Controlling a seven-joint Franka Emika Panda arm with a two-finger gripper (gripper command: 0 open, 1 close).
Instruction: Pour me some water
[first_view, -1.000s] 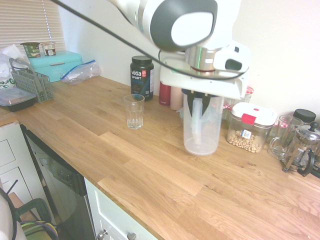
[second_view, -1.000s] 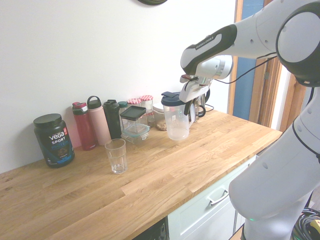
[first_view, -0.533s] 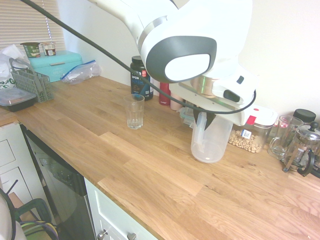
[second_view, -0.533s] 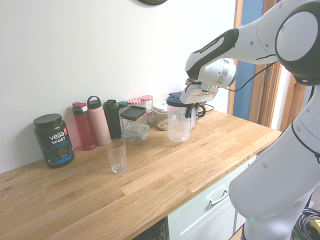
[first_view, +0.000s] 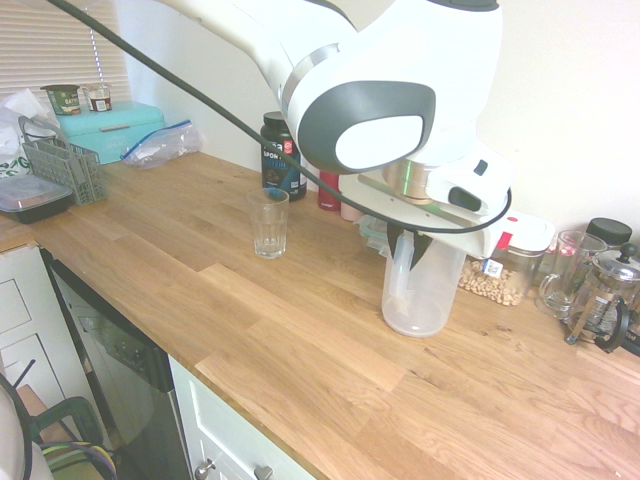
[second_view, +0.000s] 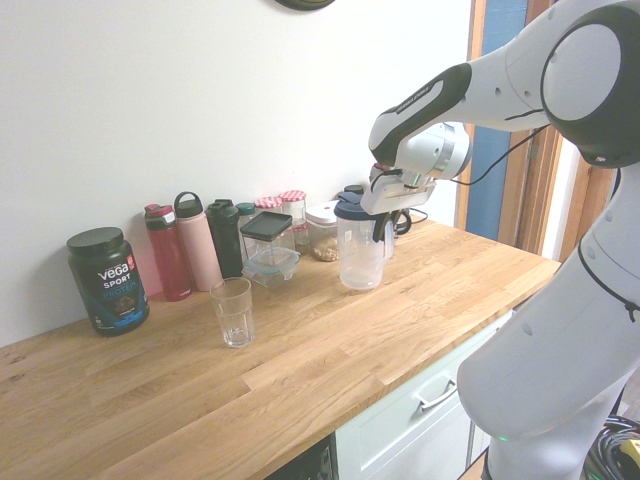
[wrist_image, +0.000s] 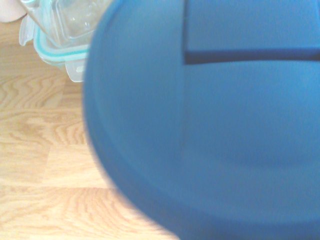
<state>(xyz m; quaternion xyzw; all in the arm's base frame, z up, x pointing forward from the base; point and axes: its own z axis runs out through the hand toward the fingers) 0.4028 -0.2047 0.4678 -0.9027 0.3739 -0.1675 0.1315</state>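
A tall translucent pitcher (first_view: 420, 290) with a dark blue lid (second_view: 350, 208) stands upright, its base at or just above the wooden counter (first_view: 300, 340). My gripper (second_view: 383, 210) comes down from above and is shut on the pitcher's handle. The water inside cannot be made out through the cloudy wall. The blue lid (wrist_image: 225, 125) fills most of the wrist view. A small clear ribbed glass (first_view: 268, 222) stands empty-looking on the counter, well apart from the pitcher; the second exterior view also shows this glass (second_view: 232, 312).
Along the wall stand a black Vega tub (second_view: 108, 279), several bottles (second_view: 190, 245), jars and a clear food box (second_view: 268, 255). A nut container (first_view: 505, 255) and a French press (first_view: 605, 295) sit close beside the pitcher. A grey basket (first_view: 65, 165) is far off.
The gripper has carried the pitcher away from the glass, toward the nut container, and lowered it nearer the counter. The grip has stayed shut.
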